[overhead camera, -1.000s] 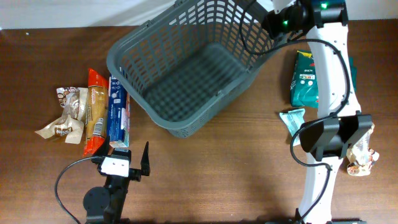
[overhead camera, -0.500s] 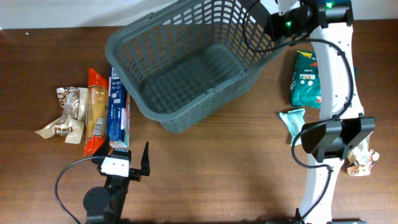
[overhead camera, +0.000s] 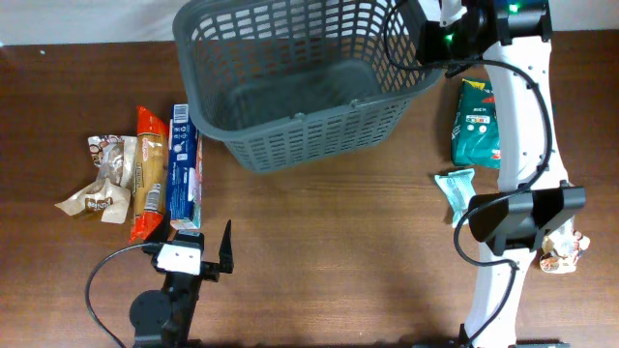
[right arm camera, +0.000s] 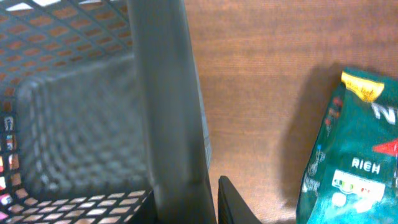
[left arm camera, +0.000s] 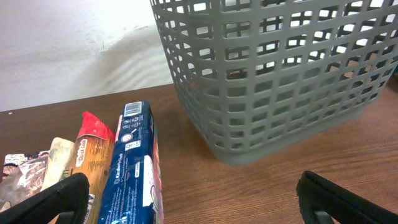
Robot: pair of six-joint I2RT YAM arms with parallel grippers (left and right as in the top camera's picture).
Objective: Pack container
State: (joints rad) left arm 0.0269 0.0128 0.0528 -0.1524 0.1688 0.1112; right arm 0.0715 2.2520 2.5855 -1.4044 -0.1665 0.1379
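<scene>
The container, a large dark grey lattice basket (overhead camera: 300,87), stands at the back middle of the table, empty inside. My right gripper (overhead camera: 432,39) is shut on its right rim (right arm camera: 165,93), one finger inside the wall and one outside. The basket's near wall fills the top of the left wrist view (left arm camera: 273,74). My left gripper (left arm camera: 199,199) is open and empty, well above the table at the front left, with the blue packet (left arm camera: 130,174) just ahead of its left finger.
At the left lie a blue packet (overhead camera: 184,174), an orange packet (overhead camera: 147,174) and crumpled brown-white wrappers (overhead camera: 102,179). At the right lie a green bag (overhead camera: 476,121), also in the right wrist view (right arm camera: 354,149), a small teal packet (overhead camera: 455,188) and another wrapper (overhead camera: 564,242).
The basket has swung from a tilted, diagonal pose to squarer with the table and moved toward the back, carried by my right gripper on its rim. The left arm has not moved.
</scene>
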